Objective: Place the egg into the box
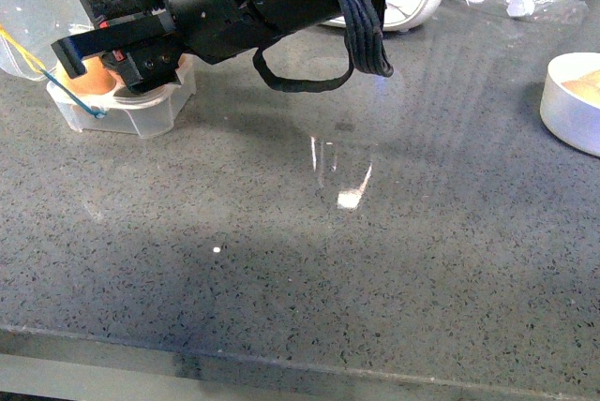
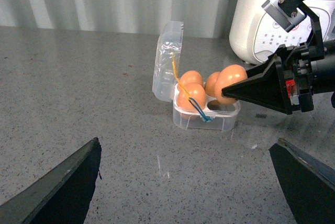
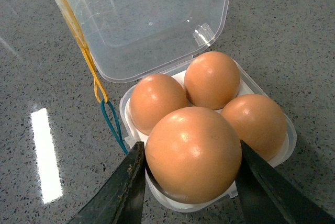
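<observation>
Grey speckled table, far left corner: clear box with lid swung up, three eggs seated inside. Right gripper clamped on a fourth egg, just over the box's empty cell. Left gripper spread wide, well apart from box.

Front view: body-mounted, looks down across the countertop. Left wrist view: low, distant, faces the box. Right wrist view: close above the box. All 3 views share the box.
</observation>
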